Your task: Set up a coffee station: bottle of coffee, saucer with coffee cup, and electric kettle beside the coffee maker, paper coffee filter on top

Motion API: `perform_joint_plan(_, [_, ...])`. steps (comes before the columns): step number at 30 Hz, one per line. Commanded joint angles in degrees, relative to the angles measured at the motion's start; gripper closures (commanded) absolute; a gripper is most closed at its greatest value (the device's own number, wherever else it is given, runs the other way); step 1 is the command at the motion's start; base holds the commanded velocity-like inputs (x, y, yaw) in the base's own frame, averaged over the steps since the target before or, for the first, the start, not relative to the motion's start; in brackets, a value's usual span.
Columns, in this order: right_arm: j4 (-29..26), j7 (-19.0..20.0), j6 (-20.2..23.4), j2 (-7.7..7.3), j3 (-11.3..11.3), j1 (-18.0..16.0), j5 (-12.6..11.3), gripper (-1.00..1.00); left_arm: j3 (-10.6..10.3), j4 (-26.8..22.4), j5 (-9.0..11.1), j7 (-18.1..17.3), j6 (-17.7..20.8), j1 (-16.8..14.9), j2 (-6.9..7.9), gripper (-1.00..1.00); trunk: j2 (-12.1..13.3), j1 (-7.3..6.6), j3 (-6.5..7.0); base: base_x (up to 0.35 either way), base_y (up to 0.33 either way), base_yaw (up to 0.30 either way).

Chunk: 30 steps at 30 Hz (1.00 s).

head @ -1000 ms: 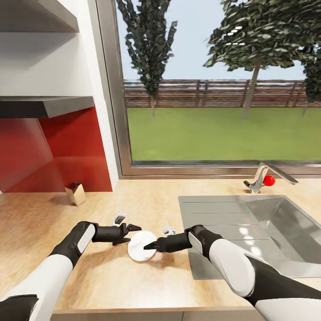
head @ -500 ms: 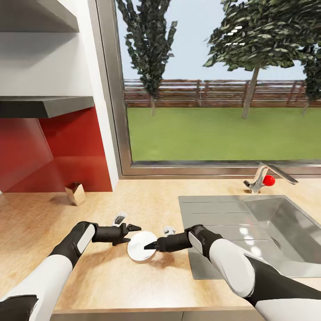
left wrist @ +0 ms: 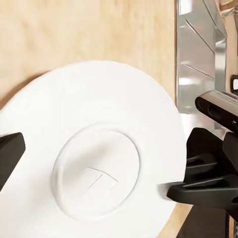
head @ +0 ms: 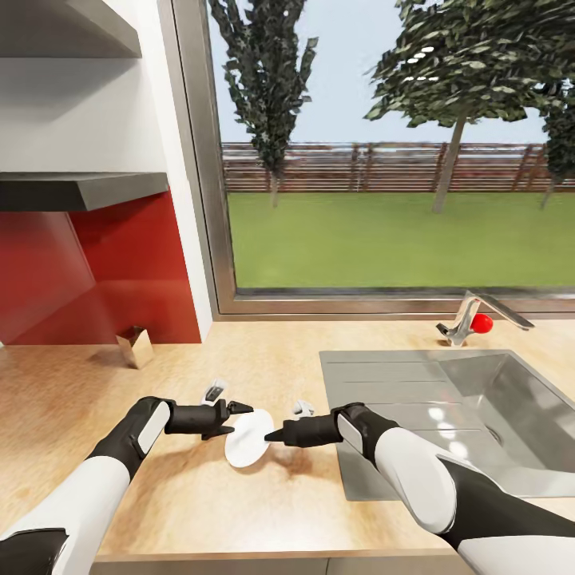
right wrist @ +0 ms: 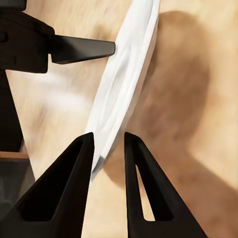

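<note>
— Biggest first? Pale tabletop (head: 239,495), steel sink (head: 479,415) set in at the right, tap (head: 467,319) behind the sink.

— And left of the sink? Saucer (head: 246,441), tilted up on edge above the tabletop, between both claws.

— Right claw (head: 271,436)? Pinching the saucer's rim nearest the sink, fingers (right wrist: 74,173) either side of the edge.

— Left claw (head: 239,408)? At the saucer's far rim, away from the sink; one tip near the edge, spread or pressed together impossible to tell.

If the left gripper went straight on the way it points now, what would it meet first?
Most likely the saucer, whose face lies directly ahead of the left gripper; beyond it sits the right gripper. Depth is uncertain.
</note>
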Motion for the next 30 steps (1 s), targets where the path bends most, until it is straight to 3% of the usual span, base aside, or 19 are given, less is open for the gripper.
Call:
perform_joint_plan(1, [-0.15,0.16,0.73,0.03,-0.93,-0.02,0.02,1.00,0.13,0.04,-0.70,-0.27,0.15,-0.03,-0.03,-1.00,-0.10,0.03,-0.13,0.000,0.000,0.000])
perform_joint_plan(15, [-0.17,0.12,0.72,0.03,-0.93,-0.02,0.01,1.00,0.13,-0.33,-0.71,-0.23,0.20,-0.03,0.62,-1.00,-0.10,0.03,-0.13,0.000,0.000,0.000])
perform_joint_plan(21, [-0.18,0.12,0.75,0.03,-0.93,-0.02,0.00,1.00,0.13,-1.07,-0.69,-0.14,0.13,-0.38,5.48,-1.00,-0.10,0.03,-0.13,0.000,0.000,0.000])
perform_joint_plan(26, [-0.45,0.05,0.70,0.03,-0.97,-0.02,-0.07,1.00,0.13,-1.52,-0.53,-0.35,-0.07,-0.71,10.95,-1.00,-0.10,0.03,-0.13,0.000,0.000,0.000])
perform_joint_plan(30, [-2.75,-0.04,0.70,0.03,-1.08,-0.02,-0.08,1.00,-0.01,-6.32,-0.65,-0.43,-0.04,-0.18,12.93,-1.00,-0.10,0.03,-0.13,0.000,0.000,0.000])
